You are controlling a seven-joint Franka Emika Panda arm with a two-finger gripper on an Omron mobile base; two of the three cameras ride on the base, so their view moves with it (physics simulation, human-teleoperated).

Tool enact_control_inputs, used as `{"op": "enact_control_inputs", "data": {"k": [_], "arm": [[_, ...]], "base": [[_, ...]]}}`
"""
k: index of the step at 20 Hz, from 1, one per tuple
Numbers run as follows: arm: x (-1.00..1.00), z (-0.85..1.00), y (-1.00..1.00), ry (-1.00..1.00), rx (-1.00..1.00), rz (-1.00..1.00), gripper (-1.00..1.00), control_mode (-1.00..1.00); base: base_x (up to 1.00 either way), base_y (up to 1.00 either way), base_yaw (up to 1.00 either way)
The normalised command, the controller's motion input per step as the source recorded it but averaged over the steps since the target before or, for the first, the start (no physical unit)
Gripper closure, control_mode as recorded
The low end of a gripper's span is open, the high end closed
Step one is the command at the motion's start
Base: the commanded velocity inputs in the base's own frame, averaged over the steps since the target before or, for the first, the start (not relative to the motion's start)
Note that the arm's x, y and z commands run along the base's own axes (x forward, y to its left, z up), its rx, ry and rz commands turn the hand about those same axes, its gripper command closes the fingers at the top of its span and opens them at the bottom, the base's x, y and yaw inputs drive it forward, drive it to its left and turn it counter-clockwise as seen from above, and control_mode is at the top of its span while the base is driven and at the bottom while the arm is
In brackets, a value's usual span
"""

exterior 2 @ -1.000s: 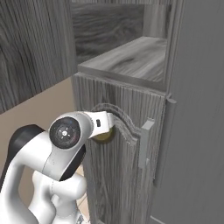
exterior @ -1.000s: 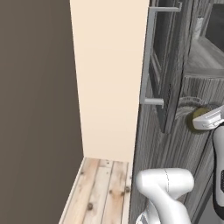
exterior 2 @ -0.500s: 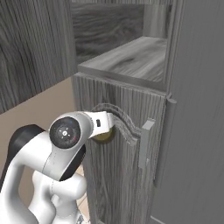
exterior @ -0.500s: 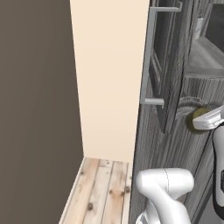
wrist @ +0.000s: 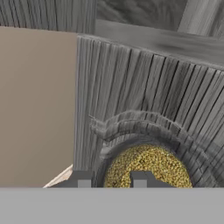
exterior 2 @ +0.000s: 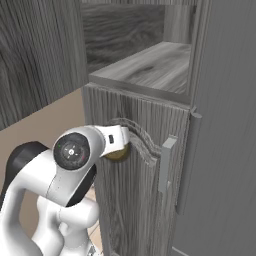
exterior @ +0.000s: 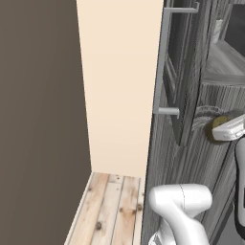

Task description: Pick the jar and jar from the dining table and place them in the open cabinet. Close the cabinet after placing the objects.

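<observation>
You are mid-carry with one jar. Right of the middle of the left base view stands the long silver bar handle (exterior: 162, 62) of the tall dark grey wood-grain cabinet (exterior 2: 135, 200); right of it, the gripper (wrist: 109, 180) is narrowed on the clear glass jar with olive-yellow filling (wrist: 148, 168), held against an arched lower door below the open shelf (exterior 2: 150, 62). Placing it, the second jar and closing remain. Nothing has shifted since the earlier frames.
</observation>
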Motion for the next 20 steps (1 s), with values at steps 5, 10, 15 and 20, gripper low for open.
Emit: {"op": "enact_control_inputs", "data": {"k": [5,10,15,20], "arm": [[-0.16,0.57,0.00,-0.04,0.00,0.00,1.00,-1.00],[-0.18,0.88,-0.01,-0.01,0.01,0.00,1.00,-1.00],[-0.16,0.89,0.04,-0.01,0.00,0.00,1.00,-1.00],[-0.24,0.73,0.13,0.00,0.00,0.00,1.00,-1.00]], "base": [[0.00,0.00,0.00],[0.00,0.00,0.00],[0.00,0.00,0.00],[0.00,0.00,0.00]]}}
